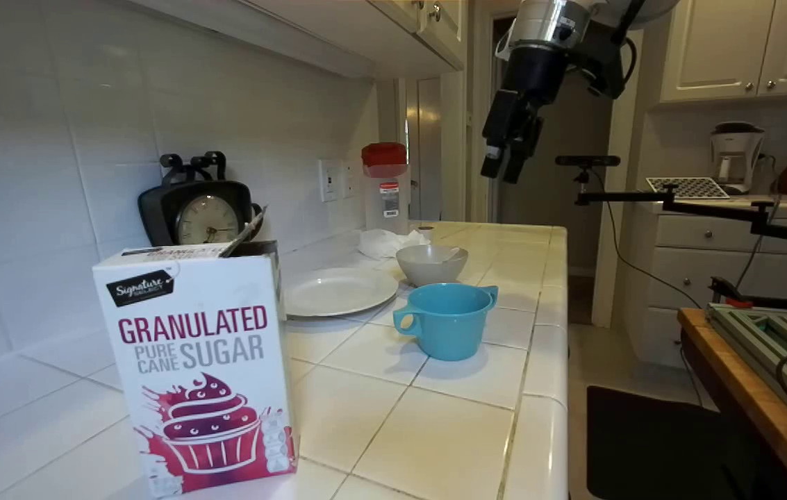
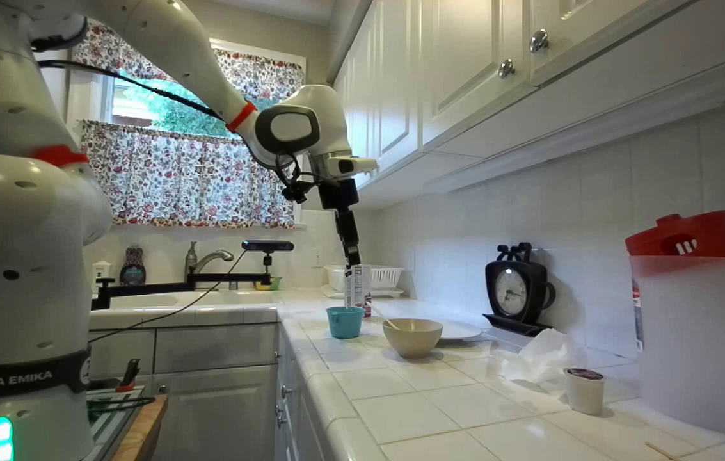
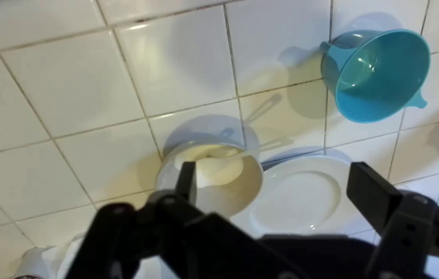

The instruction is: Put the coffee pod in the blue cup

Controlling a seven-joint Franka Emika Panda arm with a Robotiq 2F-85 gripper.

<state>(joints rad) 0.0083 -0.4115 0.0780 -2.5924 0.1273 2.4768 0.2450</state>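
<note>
The coffee pod [image 2: 586, 392] is a small whitish capsule with a dark lid. It stands upright on the tiled counter beside crumpled white paper. In the wrist view the pod [image 3: 35, 264] shows partly at the bottom left edge. The blue cup [image 1: 452, 326] stands upright on the counter. It also shows in an exterior view [image 2: 345, 323] and, with nothing visible inside, in the wrist view [image 3: 382, 77]. My gripper [image 3: 272, 180] is open and empty, high above the bowl and plate. Its fingers point down in both exterior views [image 1: 501, 172] [image 2: 353, 256].
A pale bowl [image 2: 414, 338] with a utensil in it stands between cup and pod. A white plate [image 1: 341, 290] lies next to it. A sugar box [image 1: 195, 375], a black scale [image 2: 510, 291] and a red-lidded container [image 2: 698, 339] stand on the counter. Cabinets [image 2: 464, 77] hang above.
</note>
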